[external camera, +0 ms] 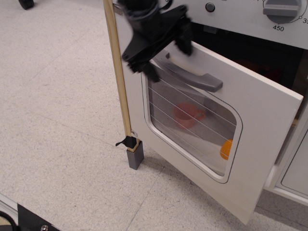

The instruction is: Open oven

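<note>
The oven's white door (pixel 262 144) hangs partly open, swung outward at the right, with a dark gap above its upper edge. Its wire-lined window (pixel 192 126) shows a pink cup (pixel 186 114) and an orange object (pixel 227 150) inside. The grey bar handle (pixel 202 79) runs across the top of the door. My black gripper (pixel 166 57) is at the handle's left end with its fingers spread, one finger (pixel 147 71) below left of the handle and the other (pixel 185 41) above it. The grey numbered dial (pixel 281 9) is at the top right.
A wooden frame edge (pixel 118 72) runs down the oven's left side to a grey foot (pixel 135 156) on the speckled floor (pixel 57 120). A small black button (pixel 210 6) sits on the control panel. A plain panelled cabinet door (pixel 296 175) is at the lower right.
</note>
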